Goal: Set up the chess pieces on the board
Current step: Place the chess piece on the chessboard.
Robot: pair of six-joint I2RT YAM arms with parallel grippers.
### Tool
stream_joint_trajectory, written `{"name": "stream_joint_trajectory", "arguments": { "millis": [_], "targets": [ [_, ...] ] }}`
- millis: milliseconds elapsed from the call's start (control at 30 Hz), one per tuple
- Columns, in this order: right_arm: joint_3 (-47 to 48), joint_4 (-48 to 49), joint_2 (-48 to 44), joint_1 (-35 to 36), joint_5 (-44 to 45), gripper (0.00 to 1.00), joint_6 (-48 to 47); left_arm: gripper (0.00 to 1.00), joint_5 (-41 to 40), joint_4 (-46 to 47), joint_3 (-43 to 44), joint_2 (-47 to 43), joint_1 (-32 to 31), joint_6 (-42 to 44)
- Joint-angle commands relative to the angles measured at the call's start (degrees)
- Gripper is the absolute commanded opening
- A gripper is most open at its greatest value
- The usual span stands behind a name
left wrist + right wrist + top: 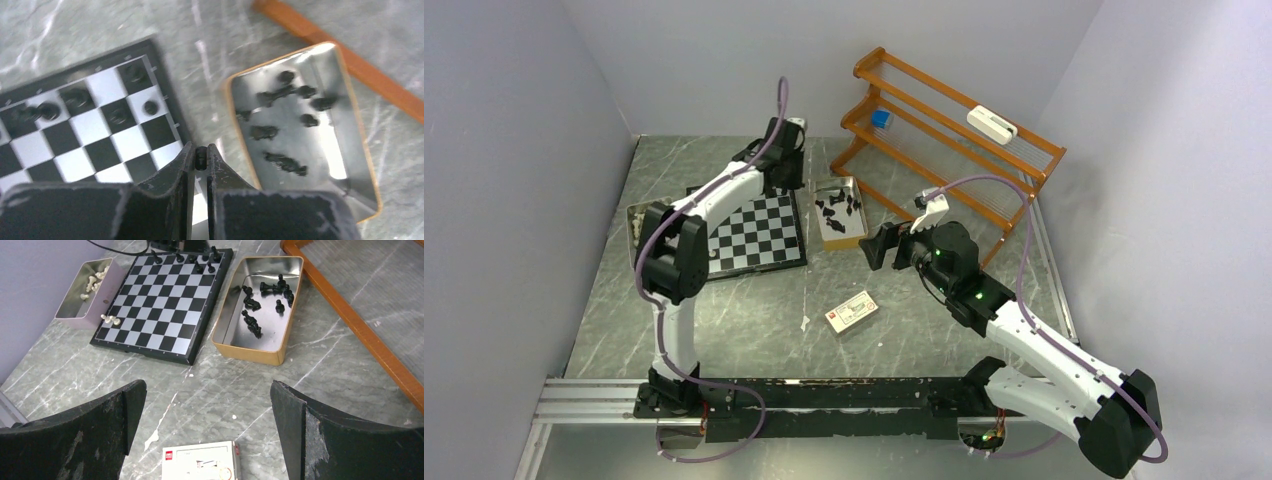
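Firmly, the left pincer (200,163) clamps a black chess piece (200,155) by the glossy checkered board (82,161); the right pincer (207,407) gapes above the marbled desk (310,371)

Motion blur in the left wrist view is smearing the chess pieces (280,162) in the tin (325,150) into dark blobs, and the board (100,145) is running off the left edge. The left fingers (180,170) are hiding most of a small dark piece (201,159) pinched between them. The right wrist view's bottom edge is cutting off a card box (200,465).
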Motion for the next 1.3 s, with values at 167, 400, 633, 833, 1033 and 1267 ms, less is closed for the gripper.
{"name": "stream_joint_trajectory", "arguments": {
  "millis": [167, 400, 633, 833, 1033, 1267],
  "targets": [
    [0.0, 1.8, -0.5, 0.1, -1.1, 1.00, 0.2, 0.13, -4.9, 2.0, -8.4, -4.5, 6.6, -3.3],
    [0.0, 1.6, -0.9, 0.1, -0.9, 1.00, 0.1, 0.13, -6.8, 2.2, -7.6, -1.6, 8.5, -3.1],
    [0.3, 0.8, -1.2, 0.1, -0.5, 1.00, -0.1, 0.14, -6.3, 3.0, -6.2, 1.3, 9.8, -3.0],
    [0.4, 0.5, -1.0, 0.1, -0.3, 1.00, -0.3, 0.14, -7.0, 4.0, -5.8, 2.5, 10.3, -2.3],
    [0.4, 0.6, -0.8, 0.1, 0.1, 1.00, -0.4, 0.14, -7.0, 5.1, -5.5, 4.1, 11.2, -1.6],
    [0.5, 0.4, -1.0, 0.1, 0.6, 1.00, -0.4, 0.15, -6.5, 6.1, -5.1, 5.9, 11.6, -1.0]
  ]
}}
